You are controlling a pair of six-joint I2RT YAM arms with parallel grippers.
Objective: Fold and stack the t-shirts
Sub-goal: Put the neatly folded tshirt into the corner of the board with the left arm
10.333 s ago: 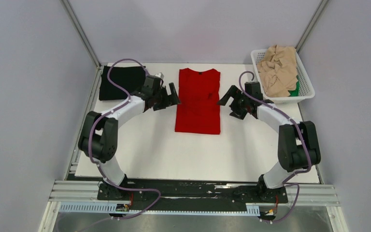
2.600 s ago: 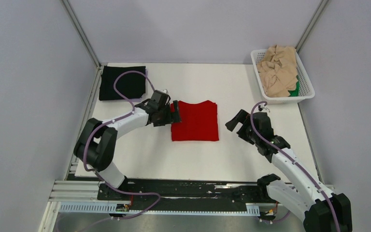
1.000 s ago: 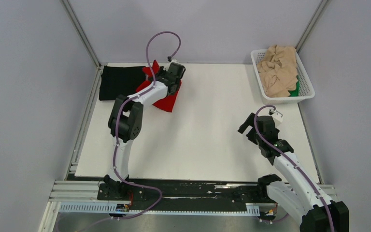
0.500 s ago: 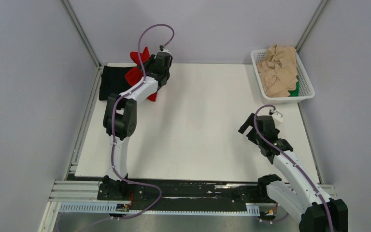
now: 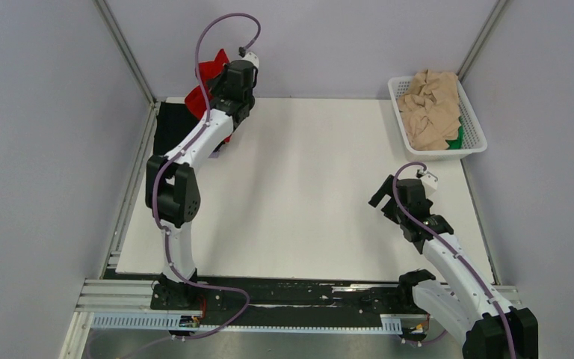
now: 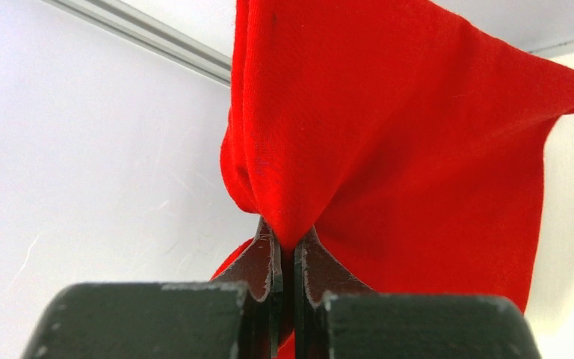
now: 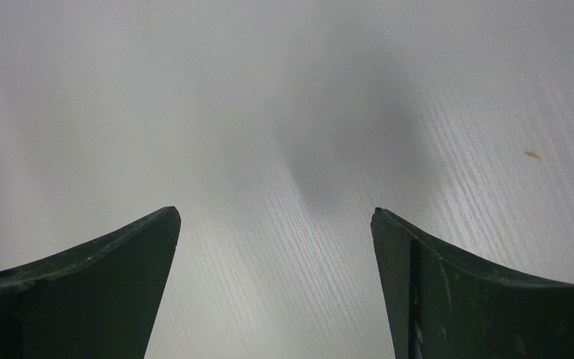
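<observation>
The left gripper's (image 6: 287,250) fingers are pressed together on a bunched fold of the red shirt (image 6: 389,149). The shirt spills crumpled from them, held up in the air over the far left corner of the table (image 5: 306,194). Below it the black shirt (image 5: 168,123) lies flat on the table by the left edge, partly hidden by the arm. The right gripper's (image 7: 276,224) fingers are spread wide with nothing between them, over bare table near the right side. Well beyond it, in the far right corner, the basket (image 5: 472,142) holds rumpled beige shirts (image 5: 430,105), and a green one (image 5: 457,137) shows at its near end.
</observation>
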